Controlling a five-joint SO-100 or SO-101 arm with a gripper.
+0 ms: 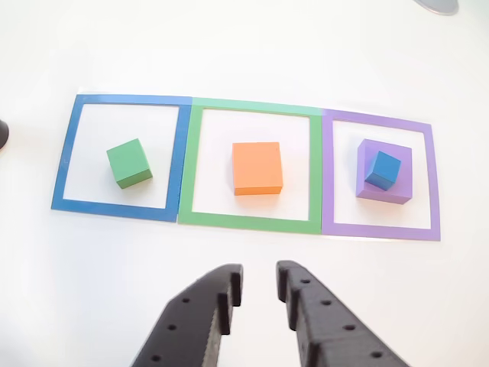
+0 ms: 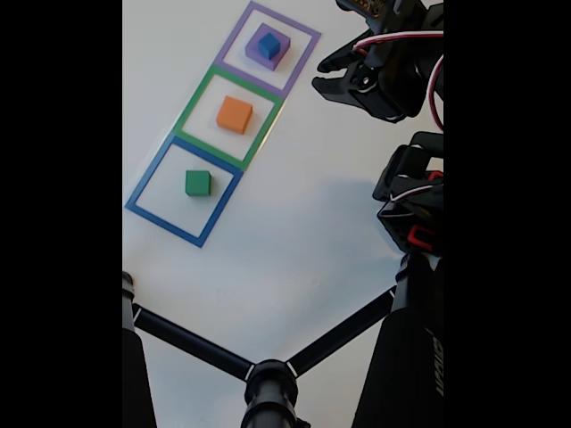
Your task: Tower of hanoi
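A: Where do the blocks sit?

B: In the other view, three flat square outlines lie in a row on the white table (image 1: 244,46). The green block (image 1: 128,163) rests inside the blue outline (image 1: 65,157) at nine o'clock from picture centre, turned a little against the frame. The orange block (image 1: 257,168) sits dead centre inside the green outline (image 1: 252,222). At three o'clock the purple block (image 1: 400,183) lies inside the purple outline (image 1: 380,231), and the blue cube (image 1: 383,170) stands on top of it, rotated out of line with it.

A: And the tool?

B: The gripper (image 1: 258,289) enters at six o'clock, black, both fingers pointing toward twelve. A narrow gap shows between the tips, so the jaws stand slightly apart with nothing between them. It is clear of all the blocks, nearest the lower edge of the green outline.

A: Does the fixed view agree?

B: Yes. There the row runs diagonally: the green block (image 2: 197,183) at about nine o'clock, the orange block (image 2: 234,114) toward eleven, and the purple block (image 2: 260,53) with the blue cube (image 2: 269,45) on it near twelve. The gripper (image 2: 321,75) hangs at one o'clock, just beside the purple outline (image 2: 299,25), empty. Black tripod legs (image 2: 192,343) cross the table at six o'clock.
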